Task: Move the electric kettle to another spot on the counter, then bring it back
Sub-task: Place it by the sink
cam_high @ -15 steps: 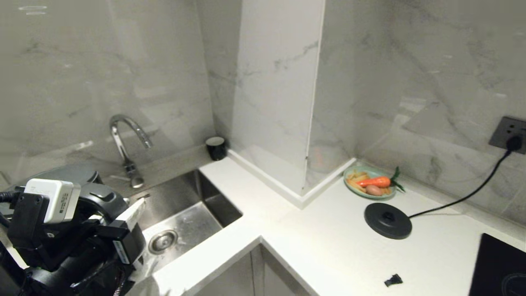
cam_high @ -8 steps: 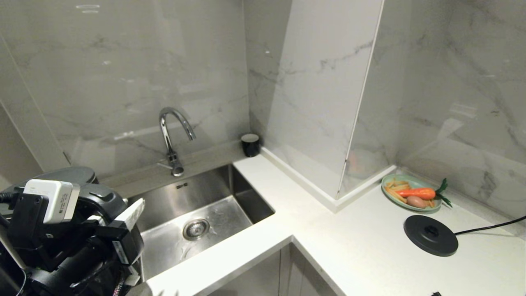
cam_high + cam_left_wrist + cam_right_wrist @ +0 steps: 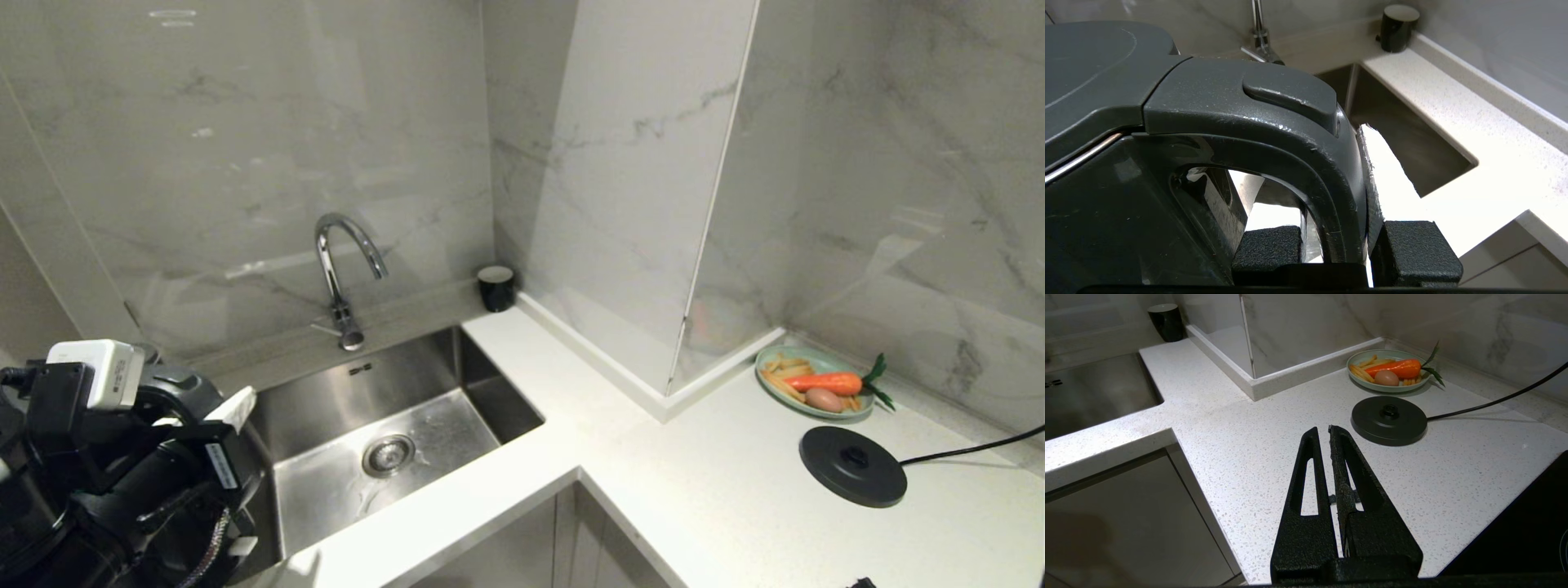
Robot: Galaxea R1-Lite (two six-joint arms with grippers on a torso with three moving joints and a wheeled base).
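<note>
Head view: carrot (image 3: 824, 382) on plate (image 3: 771, 362)

The counter (image 3: 718, 498) is a white, faintly speckled stone worktop that bends in an L around a tiled wall column, with a low matching upstand along the wall. A steel sink (image 3: 392, 425) is set into its left run. A small black cup (image 3: 495, 287) stands at the back corner beside the sink. On the right run a green plate (image 3: 808, 384) of carrot and other food sits near the upstand, and just in front of it lies the round black power base (image 3: 853, 467), its cord trailing right. A small dark scrap (image 3: 861, 583) at the front edge is too cropped to identify.
</note>
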